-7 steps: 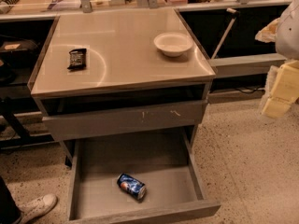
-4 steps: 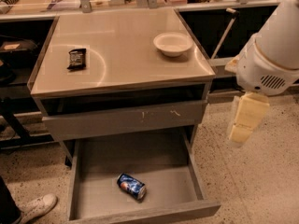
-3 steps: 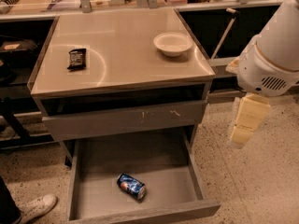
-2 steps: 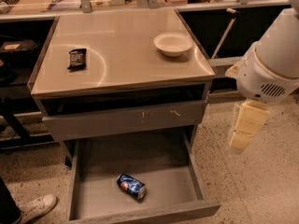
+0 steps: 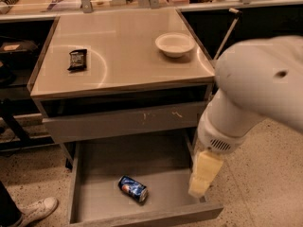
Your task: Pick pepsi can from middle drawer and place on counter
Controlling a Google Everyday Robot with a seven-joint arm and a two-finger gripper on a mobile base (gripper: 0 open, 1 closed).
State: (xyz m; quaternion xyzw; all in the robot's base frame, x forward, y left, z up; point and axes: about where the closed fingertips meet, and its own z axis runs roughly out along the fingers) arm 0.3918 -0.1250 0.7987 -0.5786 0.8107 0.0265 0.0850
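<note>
Pepsi can (image 5: 133,189) lies ungrasped in the open middle drawer (image 5: 94,183); my tool (image 5: 204,174) hangs over its right wall, grip state I cannot tell; pick and tabletop (image 5: 128,51) placement are left.

No word, number or sign can be read in this view.

- Pepsi can (image 5: 133,188): lies on its side on the floor of the middle drawer (image 5: 161,162). The blue body carries a round red-and-white logo near one end. Any lettering beside the logo is too small to read.
- Black snack packet (image 5: 77,59): lies flat on the desk (image 5: 132,56). Its face shows pale markings that cannot be read.
- Drawer front (image 5: 118,122): pale marks near the middle are scratches, not characters.
- Pincer (image 5: 199,189): cream-coloured, hangs over the right wall of the middle drawer, to the right of the pepsi can and apart from it.
</note>
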